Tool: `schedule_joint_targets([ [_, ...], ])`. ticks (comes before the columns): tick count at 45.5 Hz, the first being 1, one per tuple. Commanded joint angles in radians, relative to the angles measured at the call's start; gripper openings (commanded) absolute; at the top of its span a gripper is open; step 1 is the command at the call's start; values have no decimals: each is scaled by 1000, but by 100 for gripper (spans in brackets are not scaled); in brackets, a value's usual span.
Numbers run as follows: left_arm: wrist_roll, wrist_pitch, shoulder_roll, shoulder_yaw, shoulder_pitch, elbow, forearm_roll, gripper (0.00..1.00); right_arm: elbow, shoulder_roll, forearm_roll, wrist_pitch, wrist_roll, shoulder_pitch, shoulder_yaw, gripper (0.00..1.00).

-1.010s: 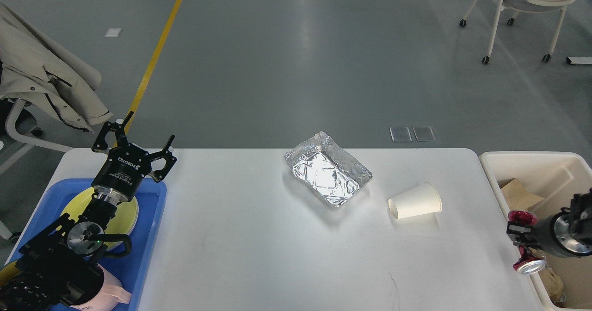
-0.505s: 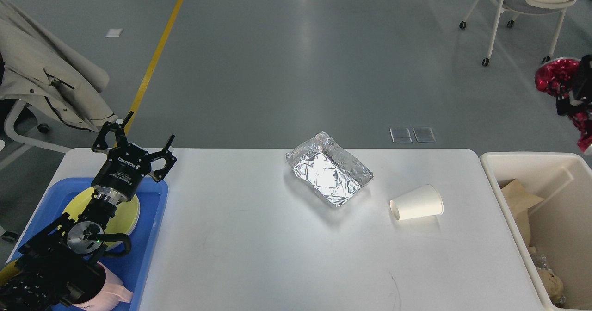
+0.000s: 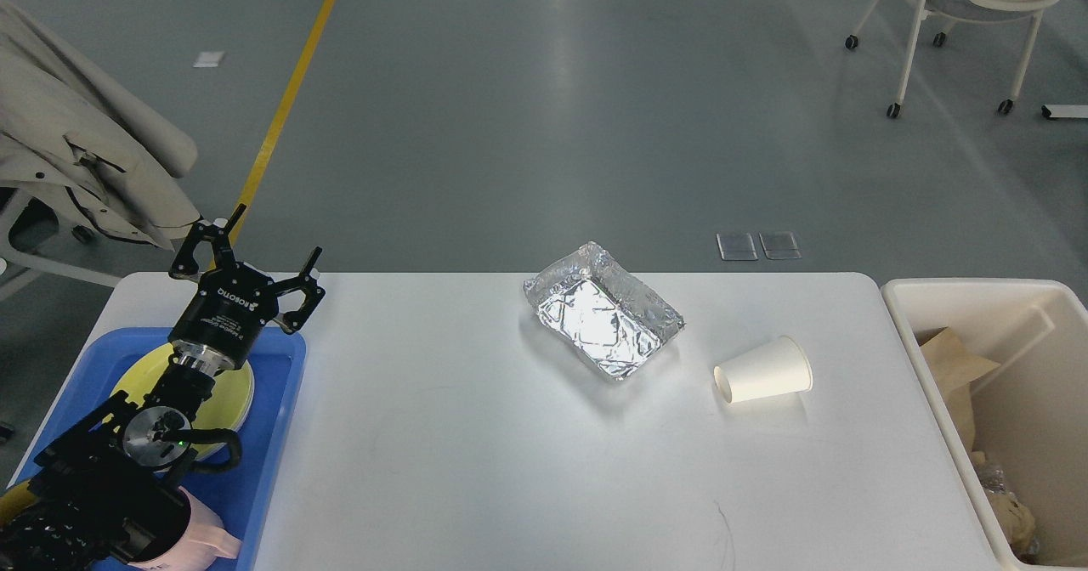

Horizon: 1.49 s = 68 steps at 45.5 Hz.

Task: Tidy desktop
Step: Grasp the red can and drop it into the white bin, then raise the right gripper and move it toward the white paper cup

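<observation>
Worktop: the desktop (image 3: 510,469) fills the lower part of my head view, white, with rounded far corners.
Left gripper (image 3: 255,252): my left arm comes up over the near-left corner and the gripper hangs above the far-left edge of the worktop; its jaws are spread wide with nothing between them.
Writing: the gripper's black body carries "ROBOTIQ" in white letters; a smaller line under it is too fine for me to read.
Right gripper: out of my view.
Foil tray (image 3: 603,321): crumpled silver, open side up, near the far edge at the middle of the worktop, set at an angle.
Paper cup (image 3: 763,370): white, lying on its side just right of the foil tray and apart from it, mouth toward the right.
Blue tray (image 3: 276,418): at the near-left corner, holding a yellow plate (image 3: 234,388) and a pink cup (image 3: 200,533), both partly hidden by my arm.
Cream bin (image 3: 935,350): beside the right edge, with brown paper (image 3: 956,357) inside.
</observation>
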Motion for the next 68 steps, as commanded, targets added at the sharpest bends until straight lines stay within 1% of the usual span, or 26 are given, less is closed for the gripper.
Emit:
schedule_joint_targets([
  [1, 0, -1, 0, 0, 0, 0, 0, 100, -153, 59, 171, -128, -9, -490, 214, 0],
  [6, 0, -1, 0, 0, 0, 0, 0, 100, -334, 148, 218, -196, -12, -708, 337, 0],
  [9, 0, -1, 0, 0, 0, 0, 0, 100, -418, 185, 220, -202, -12, -815, 405, 0],
  [10, 0, 1, 0, 0, 0, 0, 0, 100, -438, 191, 220, -202, -12, -838, 428, 4],
  [11, 0, 1, 0, 0, 0, 0, 0, 100, -452, 197, 220, -202, -12, -854, 451, 11],
  [12, 0, 1, 0, 0, 0, 0, 0, 100, -458, 200, 220, -202, -12, -860, 474, 21],
  [13, 0, -1, 0, 0, 0, 0, 0, 100, -460, 202, 220, -201, -12, -863, 489, 42],
  [14, 0, -1, 0, 0, 0, 0, 0, 100, -461, 203, 220, -202, -12, -864, 508, 76],
  [15, 0, 1, 2, 0, 0, 0, 0, 100, -460, 205, 220, -202, -13, -866, 523, 100],
  [31, 0, 1, 0, 0, 0, 0, 0, 100, -444, 208, 218, -196, -13, -863, 532, 100],
  [34, 0, 1, 0, 0, 0, 0, 0, 100, -406, 208, 217, -175, -10, -835, 529, 100],
  [36, 0, 1, 2, 0, 0, 0, 0, 100, -354, 196, 208, -161, -10, -777, 525, 100],
  [38, 0, 1, 0, 0, 0, 0, 0, 100, -282, 165, 202, -144, -10, -687, 508, 100],
  [40, 0, 1, 0, 0, 0, 0, 0, 100, -169, 114, 186, -121, -12, -574, 463, 100],
  [43, 0, -1, 2, 0, 0, 0, 0, 100, 60, 56, 148, -81, -15, -347, 361, 100],
  [46, 0, 1, 0, 0, 0, 0, 0, 100, 302, 39, 133, -35, -18, -66, 231, 100],
  [49, 0, -1, 0, 0, 0, 0, 0, 100, 508, 45, 134, 46, -18, 204, 111, 100],
  [53, 0, -1, 0, 0, 0, 0, 0, 100, 697, 82, 134, 205, -15, 520, 32, 100],
  [56, 0, -1, 0, 0, 0, 0, 0, 100, 776, 113, 134, 366, -6, 723, 24, 100],
  [60, 0, -1, 0, 0, 0, 0, 0, 100, 790, 120, 133, 647, -2, 948, 67, 100],
  [61, 0, 1, 0, 0, 0, 0, 0, 100, 787, 117, 133, 677, -2, 985, 92, 100],
  [64, 0, 1, 0, 0, 0, 0, 0, 100, 771, 104, 129, 677, -1, 1053, 159, 100],
  [68, 0, -1, 0, 0, 0, 0, 0, 100, 754, 84, 123, 677, 1, 1082, 199, 100],
])
